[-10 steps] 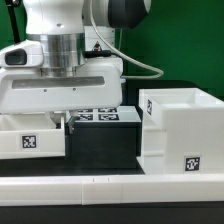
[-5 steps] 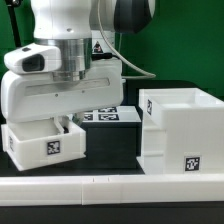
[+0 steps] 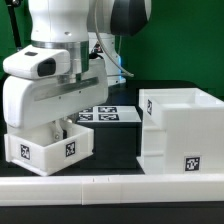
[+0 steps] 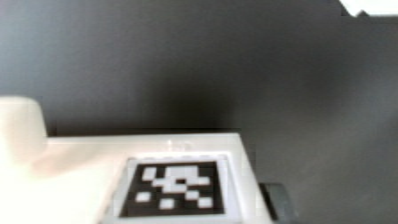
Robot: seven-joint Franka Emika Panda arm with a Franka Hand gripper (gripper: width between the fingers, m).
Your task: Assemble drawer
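Exterior view: the claw (image 3: 68, 128) seems clenched on a wall of the small tray (image 3: 46, 155), tilted just beneath it. The housing (image 3: 180, 128) stands apart, toward the exterior view's right.

Wrist view: the tray's tag (image 4: 178, 188) lies right under the claw. The tray is probably light, stiff, slippery plastic, best pinched by a thin wall.

tray (image 3: 40, 152): wht plastic, smooth | housing (image 3: 178, 125): same | arm shell (image 3: 45, 100): glossy wht plastic | table (image 3: 115, 150): blk, matt

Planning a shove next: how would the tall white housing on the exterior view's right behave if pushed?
The housing looks like rigid, thin-walled plastic, so probably light for its size. Its broad footprint suggests it would slide on the black table rather than tip.
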